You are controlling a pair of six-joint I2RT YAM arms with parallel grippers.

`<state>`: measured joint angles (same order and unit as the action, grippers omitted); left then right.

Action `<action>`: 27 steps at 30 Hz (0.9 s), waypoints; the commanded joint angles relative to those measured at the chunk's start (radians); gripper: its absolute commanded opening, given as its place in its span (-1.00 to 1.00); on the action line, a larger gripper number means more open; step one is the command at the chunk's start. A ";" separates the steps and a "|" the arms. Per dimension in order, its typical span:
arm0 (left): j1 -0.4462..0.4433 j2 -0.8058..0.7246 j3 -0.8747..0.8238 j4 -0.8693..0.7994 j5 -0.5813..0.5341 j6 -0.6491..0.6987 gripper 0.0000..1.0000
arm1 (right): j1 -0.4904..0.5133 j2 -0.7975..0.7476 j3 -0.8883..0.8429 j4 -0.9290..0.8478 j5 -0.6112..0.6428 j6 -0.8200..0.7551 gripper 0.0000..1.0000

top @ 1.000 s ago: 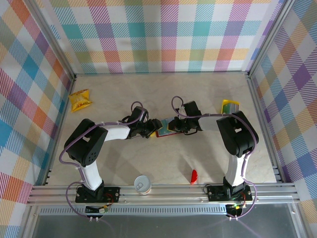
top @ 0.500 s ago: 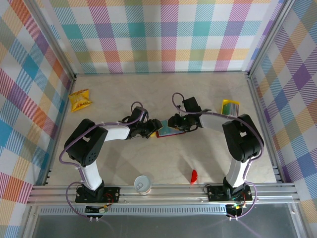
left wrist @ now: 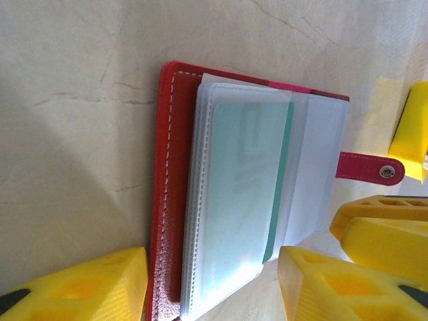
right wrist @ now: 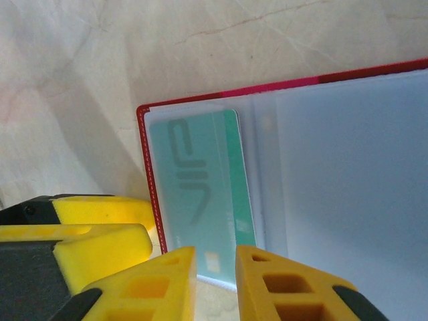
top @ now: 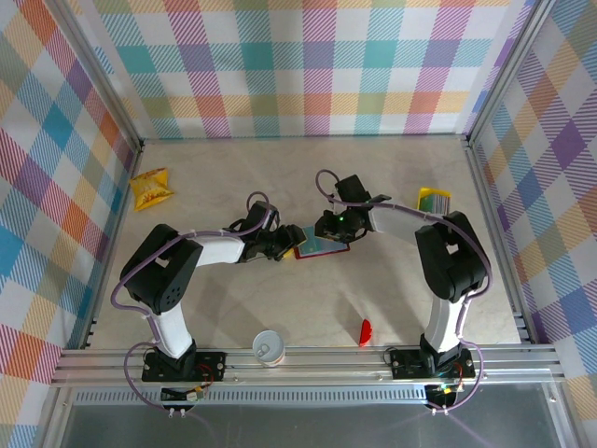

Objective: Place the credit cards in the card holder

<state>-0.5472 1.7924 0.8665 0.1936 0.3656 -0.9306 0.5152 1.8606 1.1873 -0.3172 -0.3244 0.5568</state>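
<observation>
Your right gripper (right wrist: 215, 267) had shifted over the card holder (right wrist: 144, 134). Its jaws, shut a second before, stood narrowly apart above the teal card (right wrist: 200, 180), which lay in a sleeve. I'd call that card seated. Your left gripper (left wrist: 212, 271) stood part open around the holder's near end. Count: one holder, one card inside, and one uncountable stack of credit cards (top: 434, 199) well apart.

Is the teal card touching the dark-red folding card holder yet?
Touching. The right wrist view shows the teal card lying inside a clear sleeve of the dark-red folding card holder; the left wrist view shows the same.
</observation>
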 commanded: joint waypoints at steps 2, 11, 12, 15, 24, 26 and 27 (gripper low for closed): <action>0.001 -0.041 -0.019 0.023 0.011 -0.012 0.01 | 0.009 0.039 0.046 -0.070 0.010 -0.035 -0.57; 0.001 -0.040 -0.021 0.024 0.010 -0.016 -0.07 | 0.018 0.075 0.077 -0.101 0.024 -0.051 -0.55; 0.001 -0.039 -0.021 0.024 0.010 -0.016 -0.07 | 0.019 0.078 0.080 -0.103 0.024 -0.053 -0.54; 0.001 -0.036 -0.020 0.024 0.010 -0.016 -0.07 | 0.021 0.087 0.083 -0.105 0.018 -0.053 -0.53; 0.001 -0.032 -0.021 0.031 0.013 -0.017 -0.24 | 0.026 0.100 0.089 -0.106 0.004 -0.058 -0.50; 0.001 -0.031 -0.024 0.035 0.013 -0.019 -0.25 | 0.028 0.101 0.091 -0.106 0.002 -0.059 -0.50; 0.001 -0.031 -0.024 0.036 0.013 -0.019 -0.26 | 0.028 0.101 0.092 -0.108 0.001 -0.059 -0.50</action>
<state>-0.5472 1.7844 0.8585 0.2150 0.3656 -0.9497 0.5327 1.9499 1.2495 -0.4011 -0.3069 0.5144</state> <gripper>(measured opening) 0.373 0.248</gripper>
